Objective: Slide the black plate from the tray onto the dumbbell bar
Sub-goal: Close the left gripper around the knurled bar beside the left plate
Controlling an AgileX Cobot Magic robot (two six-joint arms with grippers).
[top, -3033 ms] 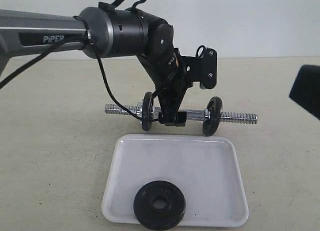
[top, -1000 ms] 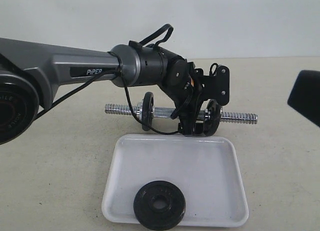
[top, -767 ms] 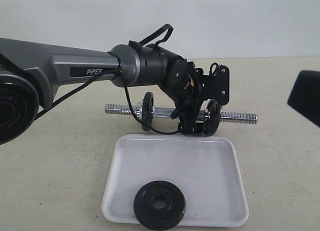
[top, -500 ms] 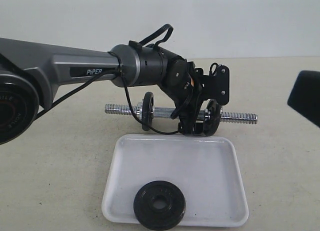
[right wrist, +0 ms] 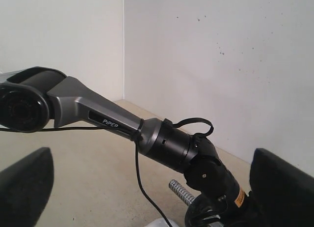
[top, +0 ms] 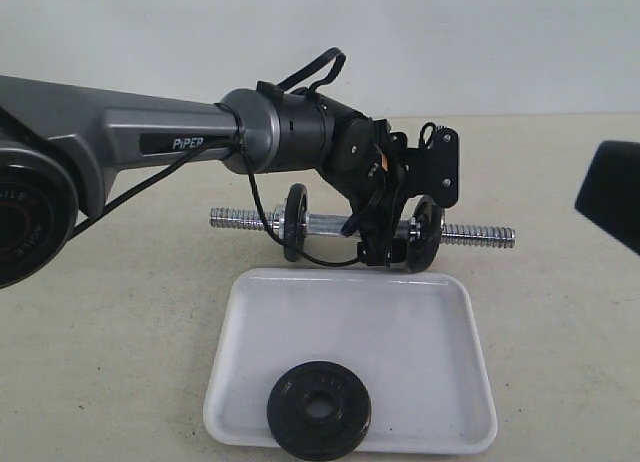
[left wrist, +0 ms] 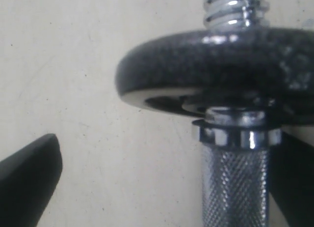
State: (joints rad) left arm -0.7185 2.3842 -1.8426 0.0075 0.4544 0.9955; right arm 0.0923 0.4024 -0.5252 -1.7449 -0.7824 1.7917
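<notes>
Left gripper [top: 388,250] has shifted along the dumbbell bar [top: 330,225] to the right-hand disc [top: 425,232], jaws apart and gripping nothing. Black plate [top: 319,410] lies untouched at the tray [top: 350,312] near edge. Right gripper [right wrist: 153,185] stands spread, idle. Judged: loading not begun.

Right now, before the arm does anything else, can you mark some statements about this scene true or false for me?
1. The black plate lies flat in the tray. True.
2. The left gripper is holding the black plate. False: it is open, with its fingers on either side of the dumbbell bar, far from the plate.
3. The bar already carries two discs. True.
4. The bar lies inside the tray. False: it rests on the table, beyond the tray's far rim.
</notes>
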